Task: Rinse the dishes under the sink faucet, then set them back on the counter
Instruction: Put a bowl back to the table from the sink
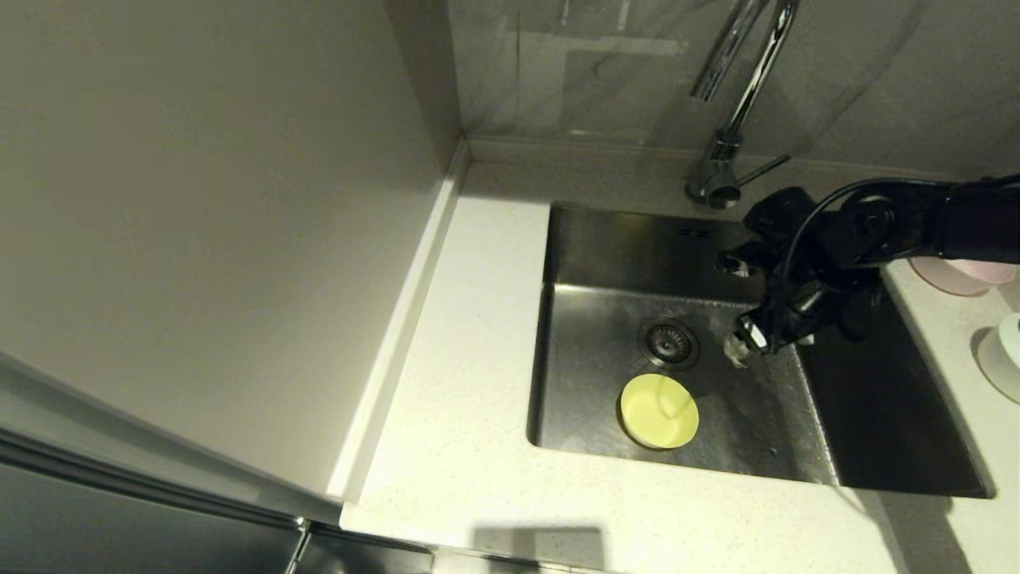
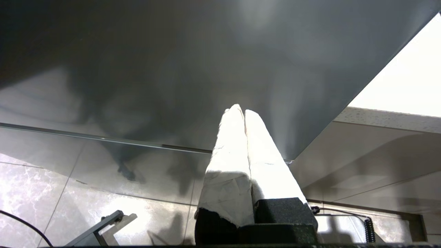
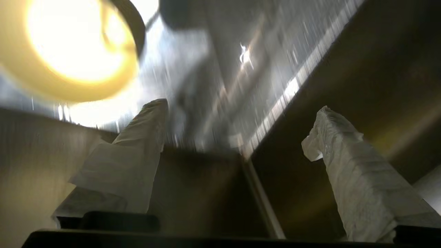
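While the yellow bowl (image 1: pixel 659 411) sat in the sink (image 1: pixel 892 414) just beside the drain (image 1: pixel 669 342), the right gripper (image 1: pixel 741 307) hung open and empty over it; pink bowl (image 1: pixel 960 275) and white bowl (image 1: pixel 1002 351) waited on the counter (image 1: pixel 470 383), apparently unrinsed; left gripper (image 2: pixel 244 115) closed, empty, parked off the sink

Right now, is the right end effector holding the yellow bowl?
No. The yellow bowl lies alone on the sink floor, while the right end effector hangs open and empty beside it.
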Tool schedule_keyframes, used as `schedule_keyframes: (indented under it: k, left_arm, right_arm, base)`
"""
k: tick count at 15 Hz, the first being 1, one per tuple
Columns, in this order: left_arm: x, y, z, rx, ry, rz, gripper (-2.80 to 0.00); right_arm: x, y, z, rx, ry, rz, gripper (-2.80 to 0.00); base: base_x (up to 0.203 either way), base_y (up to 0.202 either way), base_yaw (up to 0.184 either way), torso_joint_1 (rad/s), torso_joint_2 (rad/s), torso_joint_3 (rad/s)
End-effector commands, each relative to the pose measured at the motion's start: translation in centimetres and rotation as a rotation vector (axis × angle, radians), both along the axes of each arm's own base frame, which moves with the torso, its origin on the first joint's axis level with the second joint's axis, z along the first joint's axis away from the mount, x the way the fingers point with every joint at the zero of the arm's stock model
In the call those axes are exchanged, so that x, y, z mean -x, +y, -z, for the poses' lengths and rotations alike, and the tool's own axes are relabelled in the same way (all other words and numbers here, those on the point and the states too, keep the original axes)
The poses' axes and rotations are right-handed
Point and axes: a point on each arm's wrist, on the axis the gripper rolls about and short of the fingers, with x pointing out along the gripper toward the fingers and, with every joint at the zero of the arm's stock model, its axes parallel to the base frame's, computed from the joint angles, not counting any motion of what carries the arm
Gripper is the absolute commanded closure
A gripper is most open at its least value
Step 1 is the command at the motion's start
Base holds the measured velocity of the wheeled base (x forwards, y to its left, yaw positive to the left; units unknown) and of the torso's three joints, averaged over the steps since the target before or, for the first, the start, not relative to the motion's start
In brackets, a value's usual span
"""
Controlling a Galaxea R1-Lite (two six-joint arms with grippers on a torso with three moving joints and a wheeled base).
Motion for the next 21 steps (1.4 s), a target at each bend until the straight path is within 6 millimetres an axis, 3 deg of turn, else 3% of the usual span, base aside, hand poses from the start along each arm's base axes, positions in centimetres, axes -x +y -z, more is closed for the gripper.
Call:
schedule_keyframes:
  k: [1, 12, 21]
  left_arm:
    - [0.0, 0.0, 0.0, 0.001, -0.002, 0.0, 0.0]
    - [0.0, 0.0, 0.0, 0.001, -0.002, 0.0, 0.0]
    - [0.0, 0.0, 0.0, 0.001, -0.002, 0.0, 0.0]
  right_arm:
    - [-2.8, 1.3, 4.0, 0.002, -0.02, -0.018, -2.8]
    - [-4.3, 5.0, 11.8, -0.004, -0.039, -0.087, -2.8]
    - [-5.2, 5.9, 14.4, -0.007, -0.051, -0.099, -2.8]
  base:
    - [0.0, 0.0, 0.0, 0.0, 0.0, 0.0]
    - [0.0, 0.0, 0.0, 0.0, 0.0, 0.0]
    - [0.0, 0.0, 0.0, 0.0, 0.0, 0.0]
